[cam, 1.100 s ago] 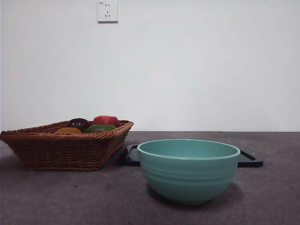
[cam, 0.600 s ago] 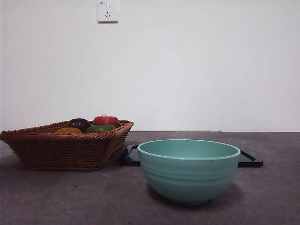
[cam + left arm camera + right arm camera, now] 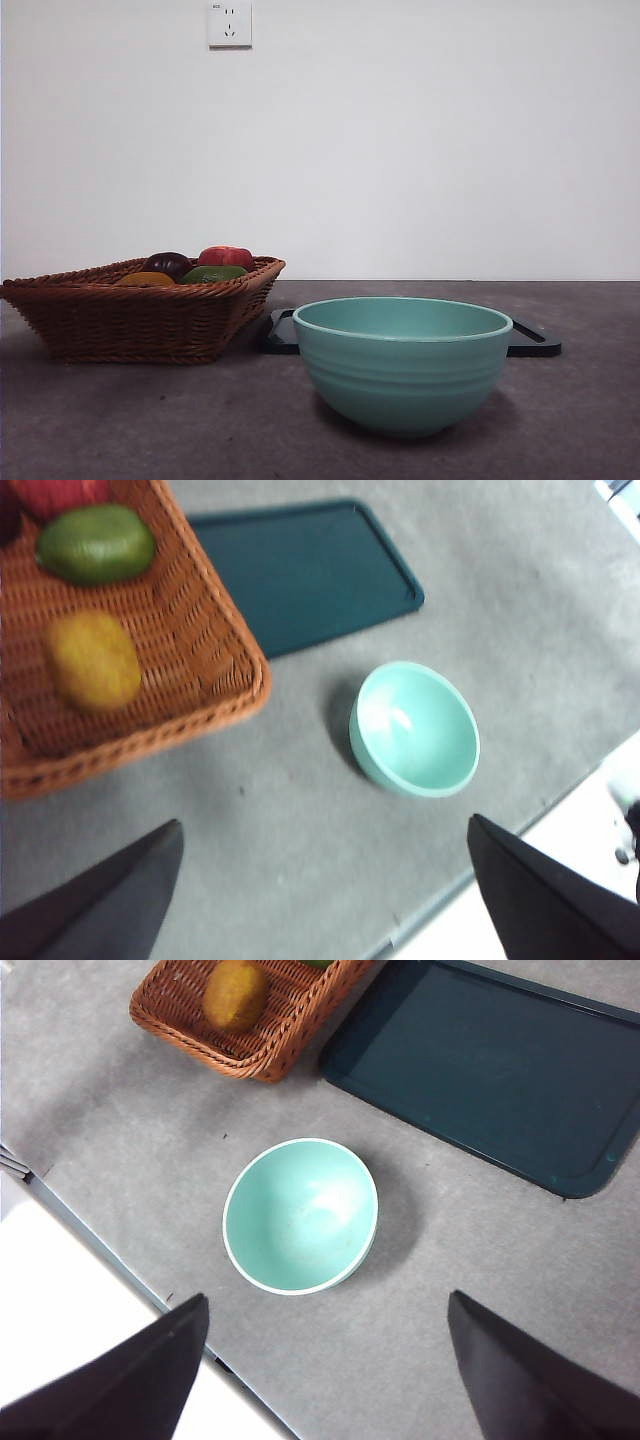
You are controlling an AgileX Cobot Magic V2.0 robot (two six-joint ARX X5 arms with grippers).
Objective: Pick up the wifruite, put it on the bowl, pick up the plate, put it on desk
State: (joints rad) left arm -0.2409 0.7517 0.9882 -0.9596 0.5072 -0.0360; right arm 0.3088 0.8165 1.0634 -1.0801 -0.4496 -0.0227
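Left wrist view: small brownish-orange oval wifruite (image 3: 93, 661) in wicker basket (image 3: 215, 670); light, firm, slippery. I'd grip its middle; both my tools (image 3: 320, 880) hang released.

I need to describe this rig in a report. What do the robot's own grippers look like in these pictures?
Only the jaws show. The left gripper has two plain black, matte jaws, wedge-shaped and tapering to points. The right gripper looks the same: two black pointed wedges. No cables, markings or labels are visible on either, and the arms themselves are out of view, also in the front view.
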